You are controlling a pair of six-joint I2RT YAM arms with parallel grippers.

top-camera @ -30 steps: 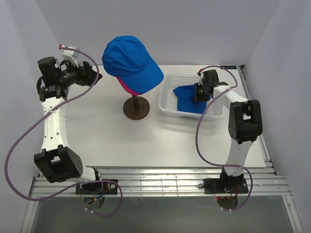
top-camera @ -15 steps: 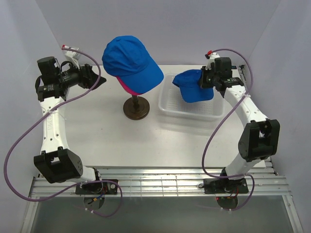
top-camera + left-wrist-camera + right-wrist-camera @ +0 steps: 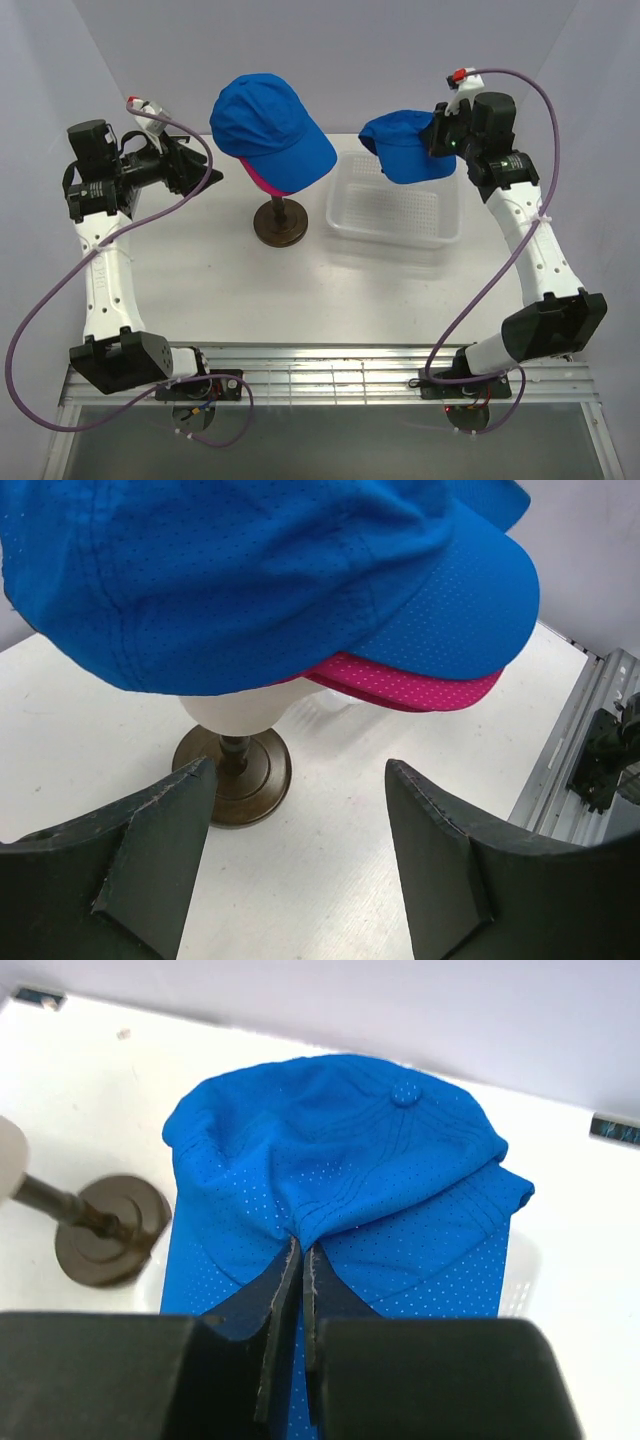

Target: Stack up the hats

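The right claw (image 3: 438,142) is clamped tight on a blue cap (image 3: 405,146) and holds it in the air over the far side of the white basket (image 3: 392,238), clear of the rim. In the right wrist view this claw (image 3: 301,1252) has its two fingers (image 3: 283,1295) pressed together with a pucker of blue cloth caught between them. The cap (image 3: 340,1160) spreads out beyond the tips with its top button in sight. The other blue cap (image 3: 270,122) sits on the cream mannequin head (image 3: 232,712), over a pink cap (image 3: 262,181) whose brim (image 3: 410,686) peeks out under the blue one. Whether more than one pink cap lies there cannot be told. The head rests on a dark round stand (image 3: 281,226) on the table (image 3: 300,300), left of the basket. The left claw (image 3: 196,166) stands wide open and grips nothing. It is raised off the table to the left of the head and aimed at it. In the left wrist view its dark fingers (image 3: 150,840) frame the stand and touch neither cap.
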